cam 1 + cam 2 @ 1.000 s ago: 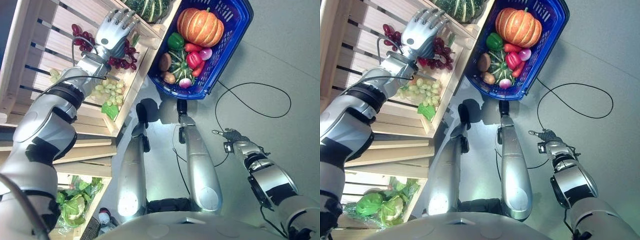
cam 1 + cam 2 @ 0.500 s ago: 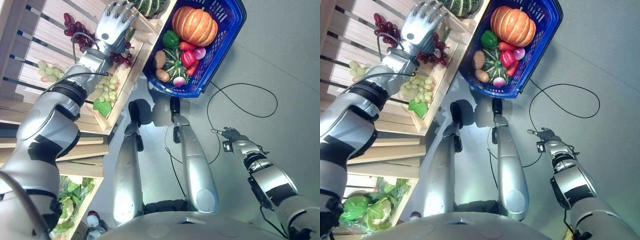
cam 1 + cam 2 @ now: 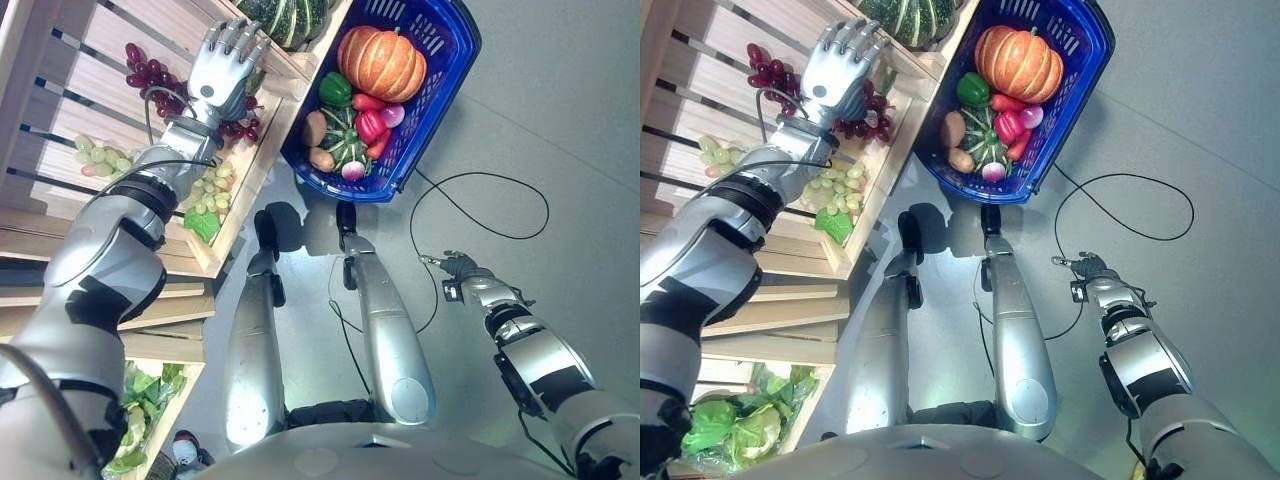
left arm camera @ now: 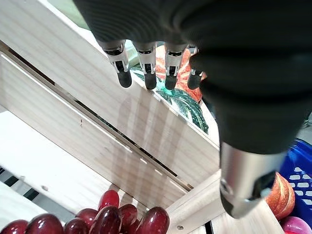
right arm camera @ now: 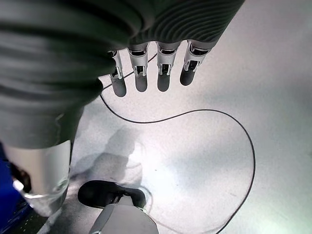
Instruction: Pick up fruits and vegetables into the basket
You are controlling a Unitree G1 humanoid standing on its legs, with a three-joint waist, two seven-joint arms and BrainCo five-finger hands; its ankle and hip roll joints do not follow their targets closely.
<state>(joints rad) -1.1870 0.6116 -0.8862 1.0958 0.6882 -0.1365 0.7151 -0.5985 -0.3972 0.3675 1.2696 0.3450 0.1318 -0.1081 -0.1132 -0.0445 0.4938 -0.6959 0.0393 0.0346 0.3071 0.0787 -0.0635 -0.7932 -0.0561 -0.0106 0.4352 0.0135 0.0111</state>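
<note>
Left eye view: left robot hand [image 3: 222, 68], seemingly released, hovers above red grapes [image 3: 143, 72] near crate edge [image 3: 262, 150].

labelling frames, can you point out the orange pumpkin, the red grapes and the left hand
orange pumpkin [image 3: 381, 62], left eye view, middle of its ribbed skin
red grapes [image 3: 143, 68], left eye view, upper bunch in the crate
left hand [image 3: 222, 68], left eye view, back of the hand

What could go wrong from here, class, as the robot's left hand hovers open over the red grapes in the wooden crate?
1. The left hand hangs open above the red grapes; a loose bunch may shed berries if gripped unevenly.
2. The crate wall stands between the grapes and the blue basket, so a low carry could snag on it.
3. The basket is already crowded with the pumpkin and the green pepper; grapes dropped on top might roll off or be crushed.
</note>
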